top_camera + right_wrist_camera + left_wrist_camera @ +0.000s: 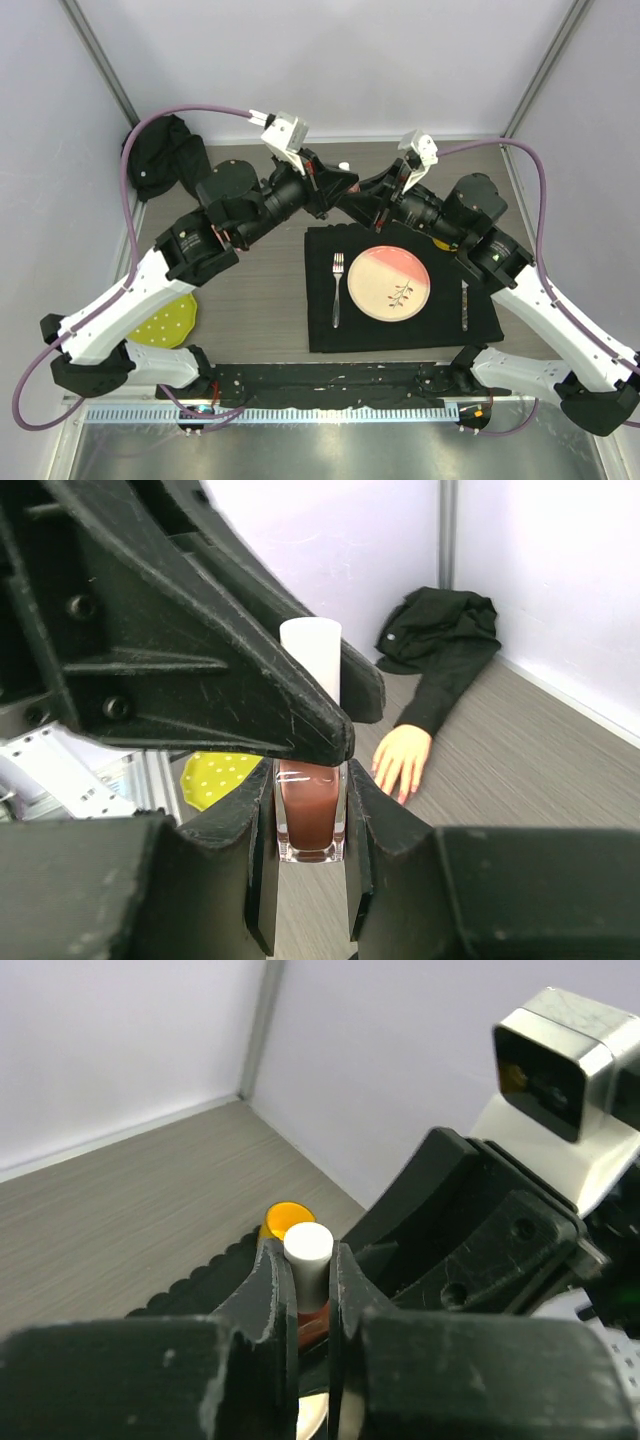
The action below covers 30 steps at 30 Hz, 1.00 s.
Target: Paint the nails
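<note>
My two grippers meet above the middle of the table. A small polish bottle (310,815) with dark red-brown polish hangs between them. My right gripper (310,810) is shut on its glass body. My left gripper (310,1270) is shut on its white cap (308,1250), coming in from the opposite side. From above, the left gripper (340,185) and the right gripper (362,205) partly hide the bottle. A pale mannequin hand (403,760) with a black sleeve (440,650) lies flat on the table behind. Its nails (392,783) are too small to make out clearly.
A black placemat (400,330) carries a pink plate (388,283), a fork (337,285) and a knife (464,305). A yellow dotted disc (170,322) lies at the near left. An orange object (283,1218) sits at the back of the mat. Pale walls enclose the table.
</note>
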Available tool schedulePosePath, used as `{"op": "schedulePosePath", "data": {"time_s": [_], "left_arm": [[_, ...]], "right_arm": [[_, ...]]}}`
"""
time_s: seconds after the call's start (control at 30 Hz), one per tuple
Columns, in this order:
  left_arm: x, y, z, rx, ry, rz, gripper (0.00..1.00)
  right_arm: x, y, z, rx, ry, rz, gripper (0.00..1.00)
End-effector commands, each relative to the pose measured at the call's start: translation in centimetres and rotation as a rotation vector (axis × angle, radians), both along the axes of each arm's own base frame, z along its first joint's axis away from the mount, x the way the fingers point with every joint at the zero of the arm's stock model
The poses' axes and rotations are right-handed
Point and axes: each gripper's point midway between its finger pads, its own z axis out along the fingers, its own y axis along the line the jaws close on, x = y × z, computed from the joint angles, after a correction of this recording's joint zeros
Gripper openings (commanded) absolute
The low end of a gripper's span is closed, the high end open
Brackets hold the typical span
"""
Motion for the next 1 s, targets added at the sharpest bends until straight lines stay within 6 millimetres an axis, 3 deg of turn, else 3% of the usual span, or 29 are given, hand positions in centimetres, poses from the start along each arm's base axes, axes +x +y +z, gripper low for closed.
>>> {"op": "schedulePosePath", "data": {"time_s": [0.0, 0.03, 0.1, 0.13, 0.17, 0.23, 0.27, 0.33, 0.6, 0.63, 0.67, 0.7, 0.73, 0.8, 0.97], "left_arm": [[-4.2, -2.4, 1.0, -0.060, -0.018, -0.373, 0.00], [-5.8, -2.4, 1.8, -0.123, 0.011, -0.548, 0.00], [-6.7, -2.9, 0.4, -0.171, 0.094, -0.733, 0.00], [-7.8, -2.0, 2.3, -0.230, -0.018, -0.873, 0.00], [-8.7, -1.8, 1.3, -0.268, 0.106, -0.964, 0.00], [-9.7, -1.4, 1.7, -0.309, -0.015, -1.096, 0.00], [-10.8, -1.0, 0.9, -0.287, 0.048, -1.180, 0.00], [-11.0, -1.2, 0.4, -0.277, 0.029, -1.245, 0.00], [-11.4, -0.5, 1.2, -0.231, 0.037, -1.267, 0.00], [-9.9, -1.3, 0.1, -0.198, 0.093, -1.209, 0.07], [-10.1, -0.8, 0.6, -0.184, 0.071, -1.181, 0.15], [-9.5, -1.0, 0.6, -0.183, 0.075, -1.130, 0.39], [-8.7, -1.2, -0.7, -0.137, 0.084, -1.079, 0.47], [-8.9, -0.6, -1.0, -0.107, 0.105, -1.022, 0.65], [-8.2, 0.6, -1.1, -0.053, 0.044, -0.874, 0.91]], "right_arm": [[-4.3, 0.2, 4.5, 0.104, -0.137, 0.180, 0.01], [-5.7, 0.3, 5.4, 0.136, -0.173, 0.249, 0.01], [-8.7, 0.6, 5.4, 0.148, -0.204, 0.420, 0.01], [-9.9, 0.5, 6.4, 0.197, -0.200, 0.484, 0.01], [-10.8, 0.5, 6.5, 0.211, -0.195, 0.535, 0.01], [-13.0, 0.1, 7.5, 0.267, -0.188, 0.667, 0.01], [-13.6, 0.0, 7.6, 0.282, -0.176, 0.711, 0.01], [-14.7, -0.5, 8.5, 0.321, -0.209, 0.767, 0.01], [-13.0, 0.2, 7.7, 0.261, -0.209, 0.676, 0.01], [-12.6, 0.5, 6.9, 0.233, -0.171, 0.662, 0.01], [-12.2, 0.5, 7.2, 0.229, -0.182, 0.636, 0.01], [-11.9, 0.6, 6.6, 0.202, -0.179, 0.616, 0.01], [-11.6, 0.7, 6.4, 0.190, -0.183, 0.601, 0.01], [-11.1, 0.7, 6.1, 0.169, -0.185, 0.569, 0.01], [-10.0, 0.9, 5.6, 0.129, -0.182, 0.509, 0.01]]}}
